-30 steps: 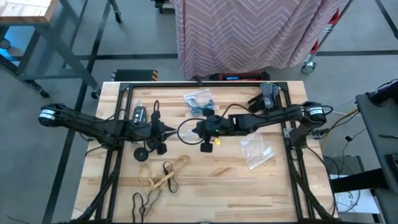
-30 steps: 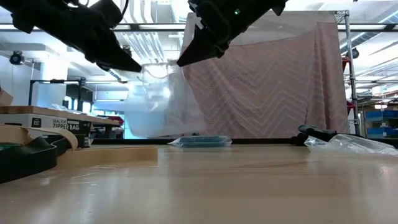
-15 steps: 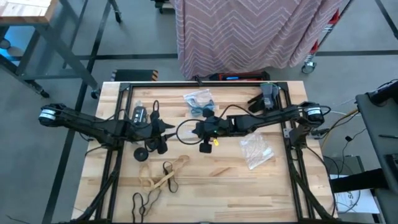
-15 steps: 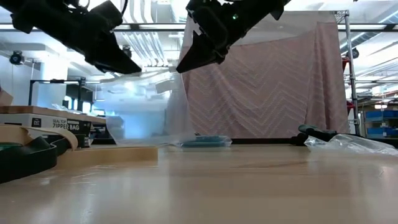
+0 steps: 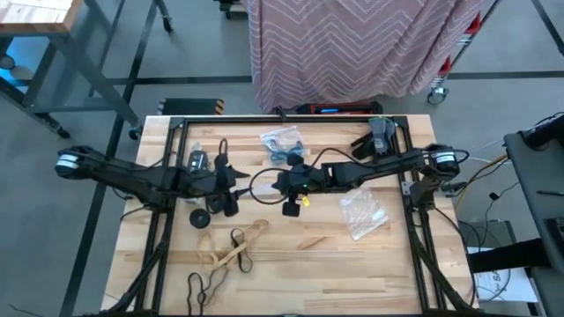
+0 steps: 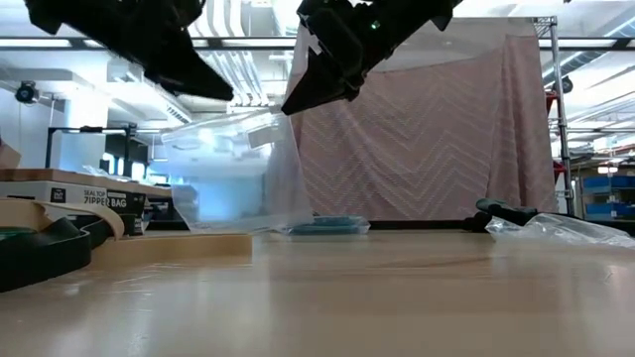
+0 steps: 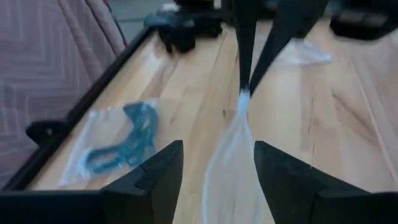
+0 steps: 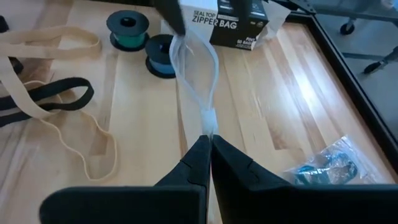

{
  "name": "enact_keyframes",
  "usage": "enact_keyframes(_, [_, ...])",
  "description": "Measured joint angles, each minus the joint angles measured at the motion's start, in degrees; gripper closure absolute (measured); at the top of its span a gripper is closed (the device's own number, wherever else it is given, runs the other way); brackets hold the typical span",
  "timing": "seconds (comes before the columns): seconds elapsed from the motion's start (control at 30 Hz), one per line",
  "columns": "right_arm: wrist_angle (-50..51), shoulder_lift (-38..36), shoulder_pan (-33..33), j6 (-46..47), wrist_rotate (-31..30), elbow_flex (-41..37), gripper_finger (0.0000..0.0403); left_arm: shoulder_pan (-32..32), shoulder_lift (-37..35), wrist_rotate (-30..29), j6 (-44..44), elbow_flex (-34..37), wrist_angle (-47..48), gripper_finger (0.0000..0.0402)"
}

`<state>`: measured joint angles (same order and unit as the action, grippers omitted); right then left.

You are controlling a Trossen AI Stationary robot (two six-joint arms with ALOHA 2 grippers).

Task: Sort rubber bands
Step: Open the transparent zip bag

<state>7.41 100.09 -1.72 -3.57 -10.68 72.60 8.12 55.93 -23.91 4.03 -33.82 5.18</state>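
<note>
Left gripper (image 5: 231,187) hovers mid-table, jaws spread and empty. Tan and black rubber bands (image 5: 231,251) lie loose on the table (image 5: 317,255) nearer the front; thin and floppy, best pinched on one strand. Right gripper (image 8: 207,138), jaws pressed together, pinches a clear bag (image 8: 194,68).

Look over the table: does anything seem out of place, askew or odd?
One thing: the clear bag hangs in mid-air, pinched only by the right gripper; the left gripper stands open around it. Loose rubber bands lie tangled near the front.
</note>
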Motion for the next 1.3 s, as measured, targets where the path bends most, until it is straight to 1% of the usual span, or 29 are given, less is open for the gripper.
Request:
enact_keyframes(0.13, [0.1, 0.0, 0.2, -0.1, 0.0, 0.1, 0.0403, 0.0, 3.2, 0.4, 2.8, -1.2, 1.8, 0.0228])
enact_keyframes(0.33, [0.5, 0.0, 0.3, 0.0, 0.0, 0.1, 0.0403, 0.2, 5.8, 0.7, 2.8, -5.0, 4.8, 0.0267])
enact_keyframes(0.5, [1.2, 0.0, 0.3, 0.0, 0.1, 0.1, 0.0403, 0.2, 6.6, 0.6, 2.7, -7.1, 9.3, 0.03])
enact_keyframes(0.57, [1.2, 0.0, 0.3, -0.1, 0.1, 0.1, 0.0403, 0.2, 6.6, 0.7, 3.1, -7.4, 9.5, 0.0318])
enact_keyframes(0.67, [1.3, 0.0, 0.3, -0.4, 0.1, 0.1, 0.0403, 0.2, 6.8, 2.4, 3.3, -7.3, 9.2, 0.0349])
enact_keyframes(0.8, [1.3, 0.0, 0.3, -0.6, 0.1, 0.1, 0.0403, 0.1, 6.8, 2.3, 3.2, -5.6, 8.9, 0.0394])
enact_keyframes(0.87, [1.3, 0.0, 0.1, -0.8, 0.1, 0.1, 0.0403, 0.0, 6.8, 2.3, 3.2, -4.8, 8.8, 0.0395])
enact_keyframes(1.13, [0.8, 0.0, 0.1, -0.9, 0.1, 0.1, 0.0403, -0.5, 6.8, 1.9, 2.4, -1.6, 2.3, 0.0387])
enact_keyframes(1.2, [0.8, 0.0, 0.1, -0.9, 0.1, 0.1, 0.0403, -1.1, 6.8, 3.6, 2.3, -1.4, 2.6, 0.0377])
enact_keyframes(1.3, [0.8, 0.0, 0.1, -0.9, 0.1, 0.1, 0.0403, -2.3, 6.8, 7.2, 2.0, -1.3, 2.9, 0.0344])
